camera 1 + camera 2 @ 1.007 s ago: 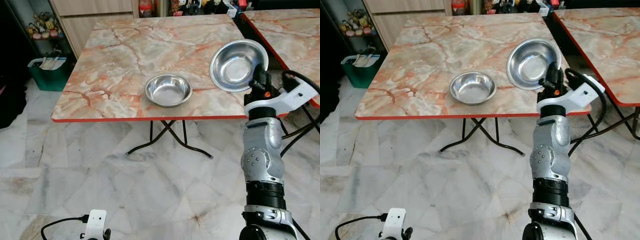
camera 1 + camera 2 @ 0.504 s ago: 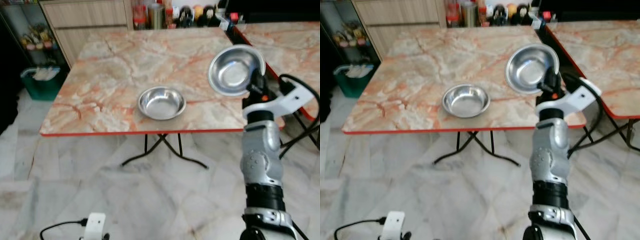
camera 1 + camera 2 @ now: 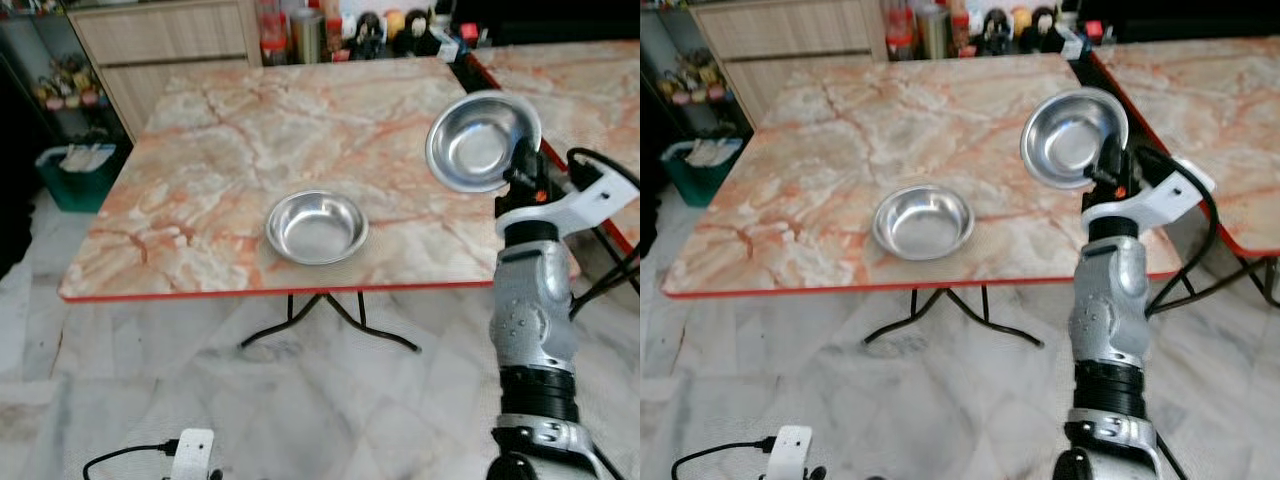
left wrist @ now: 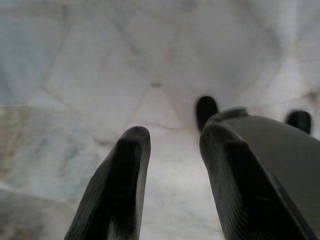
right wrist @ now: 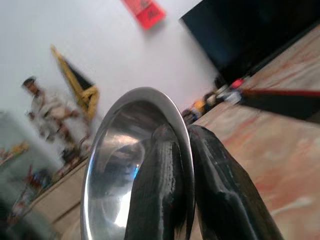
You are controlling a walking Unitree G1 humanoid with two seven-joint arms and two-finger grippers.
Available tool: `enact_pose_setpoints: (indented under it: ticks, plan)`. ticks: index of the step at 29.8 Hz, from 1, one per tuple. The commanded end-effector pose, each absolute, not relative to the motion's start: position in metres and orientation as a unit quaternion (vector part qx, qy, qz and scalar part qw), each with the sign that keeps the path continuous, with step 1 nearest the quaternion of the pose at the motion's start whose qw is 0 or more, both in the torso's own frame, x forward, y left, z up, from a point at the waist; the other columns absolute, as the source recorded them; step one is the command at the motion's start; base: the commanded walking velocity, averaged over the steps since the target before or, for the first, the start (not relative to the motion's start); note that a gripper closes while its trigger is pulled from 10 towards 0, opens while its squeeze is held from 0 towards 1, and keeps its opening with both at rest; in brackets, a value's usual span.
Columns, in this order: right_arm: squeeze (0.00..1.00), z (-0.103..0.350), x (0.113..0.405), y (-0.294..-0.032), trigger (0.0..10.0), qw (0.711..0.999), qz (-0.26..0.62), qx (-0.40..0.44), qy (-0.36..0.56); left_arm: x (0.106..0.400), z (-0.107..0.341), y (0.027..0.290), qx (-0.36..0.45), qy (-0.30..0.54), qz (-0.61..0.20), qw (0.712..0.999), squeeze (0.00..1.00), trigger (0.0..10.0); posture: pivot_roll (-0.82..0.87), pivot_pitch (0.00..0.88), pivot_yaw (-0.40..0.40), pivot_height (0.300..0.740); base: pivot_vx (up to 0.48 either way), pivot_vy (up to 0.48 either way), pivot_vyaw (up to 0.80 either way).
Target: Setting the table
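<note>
A steel bowl (image 3: 483, 140) is being held up in the air, tilted on edge with its hollow facing the robot, above the right-hand part of the marble-patterned counter (image 3: 230, 130) and well apart from its surface. The right tool (image 5: 186, 150) is pinching this bowl's rim, one black finger (image 5: 155, 190) lying inside the hollow and the other outside, so the tool is closed on the raised bowl. The silver right arm (image 3: 530, 320) is standing upright below it, just in front of the counter's red front edge.

A second steel bowl (image 3: 316, 227) is resting upright on the counter, near the front edge and roughly at the middle of it, to the left of the raised bowl and lower in view.

At the far edge of the counter, bottles and jars (image 3: 300, 25) are lined up against a wooden cabinet (image 3: 160, 40). A second counter (image 3: 580, 70) with the same pattern is standing just beside the first, on its right. A green bin (image 3: 75, 170) is sitting on the floor off the counter's left side.

The left tool (image 4: 170, 165) is hanging low over the pale marble floor (image 4: 90, 75), its two fingers spread apart with nothing between them.
</note>
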State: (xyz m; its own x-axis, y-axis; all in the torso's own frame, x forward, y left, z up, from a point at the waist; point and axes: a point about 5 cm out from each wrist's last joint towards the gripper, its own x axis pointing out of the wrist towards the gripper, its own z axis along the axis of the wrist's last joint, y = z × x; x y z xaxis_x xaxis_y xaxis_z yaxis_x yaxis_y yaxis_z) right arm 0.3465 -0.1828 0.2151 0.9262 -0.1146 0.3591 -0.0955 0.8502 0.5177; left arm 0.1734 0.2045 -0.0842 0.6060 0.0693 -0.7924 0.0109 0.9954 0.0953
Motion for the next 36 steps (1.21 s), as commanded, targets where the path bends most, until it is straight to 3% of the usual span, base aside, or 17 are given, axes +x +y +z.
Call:
enact_pose_setpoints:
  ticks: [1,22,36]
  plan:
    - [0.0,0.219,0.345,-0.19,10.0,0.941,-0.013,0.271,-0.201,0.169,-0.087,0.203,0.041,0.455,0.019,0.89,0.0,10.0,0.0,0.129,0.048,0.74,0.341,0.0,0.0]
    - [0.0,0.197,0.342,-0.19,10.0,0.951,-0.013,0.261,-0.163,0.17,-0.087,0.199,0.039,0.451,0.015,0.892,0.0,10.0,-0.01,0.128,0.041,0.74,0.34,0.0,0.0]
    - [0.0,0.19,0.34,-0.189,10.0,0.955,-0.009,0.258,-0.146,0.169,-0.088,0.198,0.035,0.455,0.018,0.89,0.0,10.0,-0.01,0.118,0.035,0.74,0.0,0.0,0.0]
